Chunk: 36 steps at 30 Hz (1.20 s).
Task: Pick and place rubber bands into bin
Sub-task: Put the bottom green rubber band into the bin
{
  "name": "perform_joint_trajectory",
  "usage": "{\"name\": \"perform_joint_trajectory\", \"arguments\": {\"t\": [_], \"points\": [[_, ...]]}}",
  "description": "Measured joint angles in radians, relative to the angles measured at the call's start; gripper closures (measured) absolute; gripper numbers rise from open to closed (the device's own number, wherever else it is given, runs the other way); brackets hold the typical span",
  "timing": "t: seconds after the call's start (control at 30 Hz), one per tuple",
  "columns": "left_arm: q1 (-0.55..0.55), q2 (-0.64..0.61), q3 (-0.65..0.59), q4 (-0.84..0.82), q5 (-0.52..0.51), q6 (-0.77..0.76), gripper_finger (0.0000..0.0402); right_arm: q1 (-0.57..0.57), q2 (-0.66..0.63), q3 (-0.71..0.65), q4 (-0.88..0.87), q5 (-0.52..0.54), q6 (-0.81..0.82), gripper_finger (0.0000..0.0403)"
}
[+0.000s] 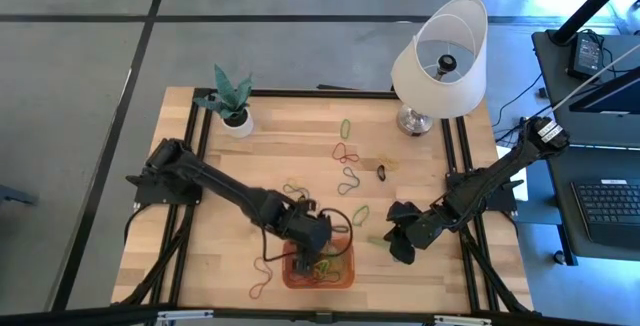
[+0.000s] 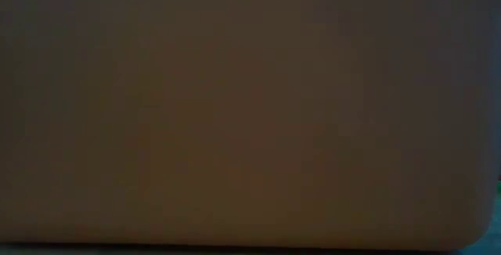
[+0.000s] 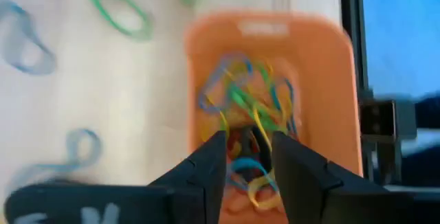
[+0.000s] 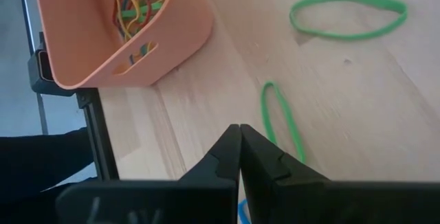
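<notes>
Orange bin (image 1: 320, 269) under left gripper (image 1: 318, 249), lamp (image 1: 438, 61), plant pot (image 1: 237, 121) behind

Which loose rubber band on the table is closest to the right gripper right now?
The narrow green band lying just ahead of the right gripper, whose fingers are pressed together. The wider green loop lies farther off, and the other bands lie scattered on the table or sit inside the orange bin.

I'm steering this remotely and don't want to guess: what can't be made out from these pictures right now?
- Low view: nothing but a dark blur, something sits right against the lens.
- High view: the left pincer covers part of the bin, so the rubber bands inside can't be counted.
- Left wrist view: motion blur; whether a band is between the open fingers is unclear.
- Right pincer: shut, apparently empty.
</notes>
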Motion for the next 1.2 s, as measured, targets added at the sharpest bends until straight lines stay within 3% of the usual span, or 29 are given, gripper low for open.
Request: {"name": "perform_joint_trajectory", "arguments": {"t": [0.27, 0.33, 0.43, 0.53, 0.87, 1.0, 1.2], "points": [[0.019, -0.137, 0.001, -0.117, -0.158, 0.087, 0.0356, -0.009, 0.0, 0.0, 0.036, 0.004, 0.051, 0.0391], [0.008, -0.166, 0.001, -0.181, -0.221, 0.104, 0.0386, -0.017, 0.0, 0.0, 0.036, 0.03, 0.057, 0.0393], [-0.004, -0.22, -0.036, -0.22, -0.271, 0.109, 0.0397, -0.024, 0.0, 0.001, 0.039, 0.078, 0.062, 0.0399], [-0.007, -0.313, -0.16, -0.165, -0.269, 0.123, 0.04, -0.031, 0.0, 0.033, -0.043, 0.084, 0.124, 0.04], [0.016, -0.759, -0.72, 0.126, -0.264, 0.054, 0.04, -0.039, 0.022, 0.257, -0.582, 0.088, 0.451, 0.0401], [0.032, -0.922, -0.867, 0.181, -0.246, 0.045, 0.04, -0.055, 0.088, 0.332, -0.662, 0.084, 0.552, 0.0402], [0.057, -1.119, -0.998, 0.186, -0.233, 0.073, 0.04, -0.077, 0.261, 0.469, -0.659, 0.043, 0.495, 0.0403]]}}
